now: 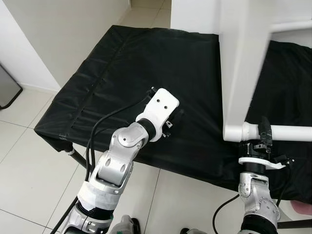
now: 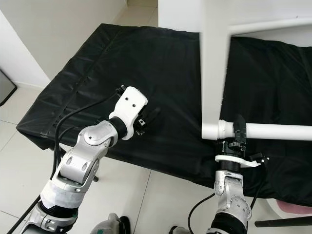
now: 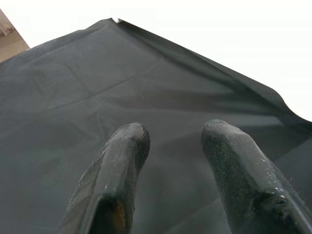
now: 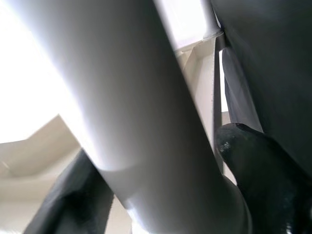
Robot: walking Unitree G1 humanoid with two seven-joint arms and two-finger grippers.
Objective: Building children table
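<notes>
A white children's table part stands on edge at the right: a flat white panel (image 1: 243,63) rises up, and a round white leg (image 1: 287,132) runs out sideways from its lower end. My right gripper (image 1: 264,130) points forward, about level, and is shut on that leg just beside the joint; in the right wrist view the leg (image 4: 122,97) lies between the two black fingers (image 4: 263,165). My left gripper (image 1: 175,119) hovers low over the black cloth near the front edge, open with nothing between its fingertips (image 3: 129,141).
A table covered in black cloth (image 1: 146,63) spans the scene, its front edge (image 1: 97,141) close to my body. White tiled floor (image 1: 29,161) lies around it and a white wall (image 1: 44,34) rises at the left. A pink object (image 1: 302,208) sits at the lower right.
</notes>
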